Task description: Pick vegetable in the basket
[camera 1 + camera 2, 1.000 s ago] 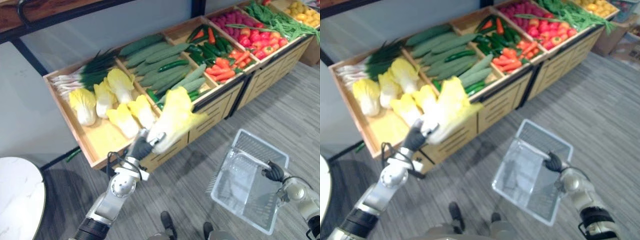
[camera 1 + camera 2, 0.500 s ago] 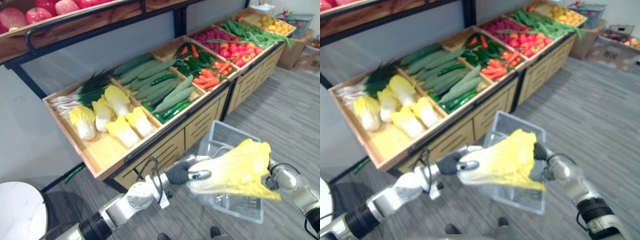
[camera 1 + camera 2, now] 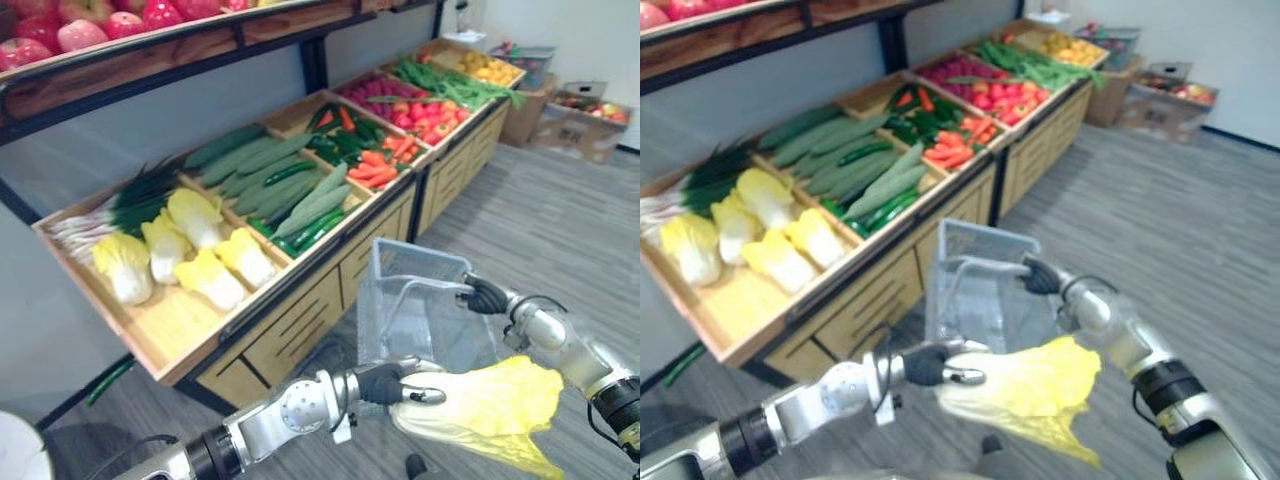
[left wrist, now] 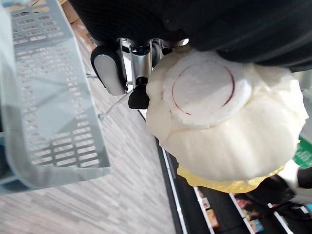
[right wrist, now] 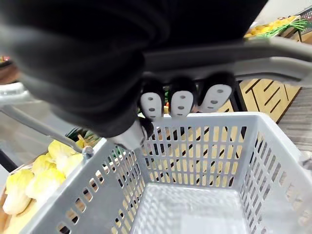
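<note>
My left hand is shut on a yellow napa cabbage at its white stem end. The cabbage hangs in the air just in front of and below the grey plastic basket, outside its walls. My right hand is shut on the basket's handle and holds the basket off the floor. The basket has nothing inside it.
A long wooden produce stand runs along the wall on my left, with napa cabbages, cucumbers, carrots and red vegetables. A shelf of apples hangs above it. Cardboard boxes stand at the far right.
The whole view has shifted as I turned from the stand. My left hand has lowered the cabbage from over the basket to just in front of it. The basket has tilted upright.
</note>
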You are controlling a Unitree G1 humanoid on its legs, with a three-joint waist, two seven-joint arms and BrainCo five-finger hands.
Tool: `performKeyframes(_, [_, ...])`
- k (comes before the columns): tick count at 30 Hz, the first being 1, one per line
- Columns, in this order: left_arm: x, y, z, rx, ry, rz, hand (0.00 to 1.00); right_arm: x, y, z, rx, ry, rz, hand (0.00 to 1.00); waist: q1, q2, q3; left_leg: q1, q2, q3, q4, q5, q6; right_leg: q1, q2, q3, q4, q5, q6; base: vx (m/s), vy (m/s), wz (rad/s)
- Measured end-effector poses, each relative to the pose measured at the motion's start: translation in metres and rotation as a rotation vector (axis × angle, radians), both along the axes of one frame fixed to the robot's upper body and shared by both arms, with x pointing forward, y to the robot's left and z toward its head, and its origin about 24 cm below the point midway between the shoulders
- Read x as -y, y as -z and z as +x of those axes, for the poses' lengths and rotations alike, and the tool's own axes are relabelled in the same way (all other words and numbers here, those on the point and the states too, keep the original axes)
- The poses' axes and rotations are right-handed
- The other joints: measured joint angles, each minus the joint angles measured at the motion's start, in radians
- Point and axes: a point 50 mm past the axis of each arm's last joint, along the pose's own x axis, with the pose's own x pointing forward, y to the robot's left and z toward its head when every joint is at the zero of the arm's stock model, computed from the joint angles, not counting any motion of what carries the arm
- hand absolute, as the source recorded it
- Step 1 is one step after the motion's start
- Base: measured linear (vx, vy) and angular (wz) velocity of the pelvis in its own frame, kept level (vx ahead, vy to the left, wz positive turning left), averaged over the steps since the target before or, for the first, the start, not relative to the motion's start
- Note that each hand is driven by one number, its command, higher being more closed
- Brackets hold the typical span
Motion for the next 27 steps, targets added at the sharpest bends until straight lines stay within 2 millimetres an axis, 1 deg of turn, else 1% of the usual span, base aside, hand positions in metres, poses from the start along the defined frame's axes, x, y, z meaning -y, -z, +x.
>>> performKeyframes(1, [0.001, 0.007, 0.002, 0.009, -0.006, 0.036, 1.00, -0.004, -0.003, 0.001, 0.005, -0.018, 0.005, 1.00, -0.005, -0.007, -0.007, 0.008, 0.001, 0.015, 0.000, -0.001, 0.000, -0.001, 0.004, 0.016, 0.000, 0.001, 0.001, -0.01, 0.008, -0.24])
performKeyframes(3, [0.001, 0.017, 0.004, 0.010, -0.019, 0.079, 1.00, -0.008, -0.008, 0.003, 0.011, -0.037, 0.006, 1.00, -0.003, -0.012, -0.013, 0.021, 0.003, 0.032, 0.000, -0.003, 0.001, 0.001, 0.011, 0.036, 0.002, 0.001, 0.001, -0.01, 0.005, -0.30])
performKeyframes(5, [0.004, 0.020, 0.006, 0.024, -0.028, 0.095, 1.00, -0.013, -0.010, 0.005, 0.013, -0.058, -0.005, 1.00, -0.003, -0.016, -0.016, 0.032, 0.006, 0.050, 0.000, -0.005, -0.001, 0.000, 0.018, 0.054, 0.002, 0.001, 0.001, -0.02, -0.004, -0.27])
performKeyframes(7, [0.006, 0.022, 0.011, 0.043, -0.053, 0.107, 1.00, -0.018, -0.014, 0.006, 0.023, -0.082, -0.005, 1.00, -0.007, -0.019, -0.018, 0.039, 0.011, 0.070, 0.000, -0.005, -0.002, -0.003, 0.027, 0.072, 0.002, 0.001, 0.001, -0.02, -0.004, -0.31])
performKeyframes(9, [0.005, 0.025, 0.017, 0.057, -0.082, 0.123, 1.00, -0.024, -0.015, 0.006, 0.018, -0.110, -0.012, 1.00, -0.004, -0.019, -0.018, 0.054, 0.016, 0.094, 0.000, -0.005, -0.003, -0.003, 0.037, 0.096, 0.003, 0.001, 0.002, -0.01, -0.003, -0.42])
performKeyframes(12, [0.002, 0.027, 0.028, 0.080, -0.169, 0.133, 1.00, -0.036, -0.021, 0.006, 0.026, -0.169, -0.023, 1.00, -0.006, -0.021, -0.019, 0.068, 0.023, 0.140, 0.001, -0.009, -0.008, -0.017, 0.056, 0.140, 0.005, -0.003, 0.007, -0.01, -0.013, -0.40])
performKeyframes(15, [0.002, 0.031, 0.034, 0.092, -0.222, 0.150, 1.00, -0.038, -0.021, 0.006, 0.010, -0.184, -0.028, 1.00, -0.011, -0.022, -0.020, 0.069, 0.026, 0.168, 0.002, -0.010, -0.010, -0.027, 0.065, 0.166, 0.008, -0.001, 0.009, 0.02, -0.013, -0.32])
performKeyframes(18, [0.001, 0.036, 0.039, 0.112, -0.270, 0.169, 1.00, -0.042, -0.022, 0.004, 0.001, -0.202, -0.032, 1.00, -0.016, -0.022, -0.019, 0.070, 0.029, 0.192, 0.007, -0.013, -0.014, -0.039, 0.077, 0.196, 0.009, 0.007, 0.000, 0.03, -0.010, -0.28])
performKeyframes(20, [0.001, 0.036, 0.042, 0.120, -0.305, 0.172, 1.00, -0.044, -0.023, 0.003, -0.013, -0.215, -0.017, 1.00, -0.018, -0.023, -0.019, 0.078, 0.032, 0.211, 0.007, -0.017, -0.020, -0.040, 0.084, 0.213, 0.008, 0.011, -0.001, 0.04, -0.017, -0.27])
performKeyframes(21, [0.001, 0.035, 0.043, 0.119, -0.327, 0.160, 1.00, -0.044, -0.022, 0.003, -0.024, -0.219, -0.012, 1.00, -0.019, -0.022, -0.019, 0.080, 0.032, 0.215, 0.007, -0.020, -0.023, -0.040, 0.086, 0.216, 0.008, 0.011, -0.001, 0.04, -0.027, -0.17])
performKeyframes(22, [0.002, 0.033, 0.048, 0.117, -0.371, 0.134, 1.00, -0.045, -0.023, 0.002, -0.030, -0.224, 0.000, 1.00, -0.026, -0.022, -0.019, 0.080, 0.034, 0.219, 0.007, -0.022, -0.027, -0.042, 0.088, 0.219, 0.008, 0.011, -0.001, 0.04, -0.035, -0.14])
performKeyframes(24, [0.003, 0.031, 0.051, 0.111, -0.410, 0.114, 1.00, -0.047, -0.024, 0.001, -0.033, -0.230, 0.019, 1.00, -0.027, -0.021, -0.018, 0.079, 0.035, 0.226, 0.009, -0.025, -0.031, -0.045, 0.090, 0.225, 0.009, 0.011, -0.001, 0.03, -0.029, -0.12])
performKeyframes(27, [0.003, 0.031, 0.057, 0.116, -0.468, 0.120, 1.00, -0.051, -0.025, -0.002, -0.041, -0.258, 0.023, 1.00, -0.024, -0.015, -0.013, 0.075, 0.067, 0.229, 0.073, -0.057, -0.038, -0.044, 0.096, 0.242, 0.020, 0.012, -0.001, 0.04, -0.048, -0.06])
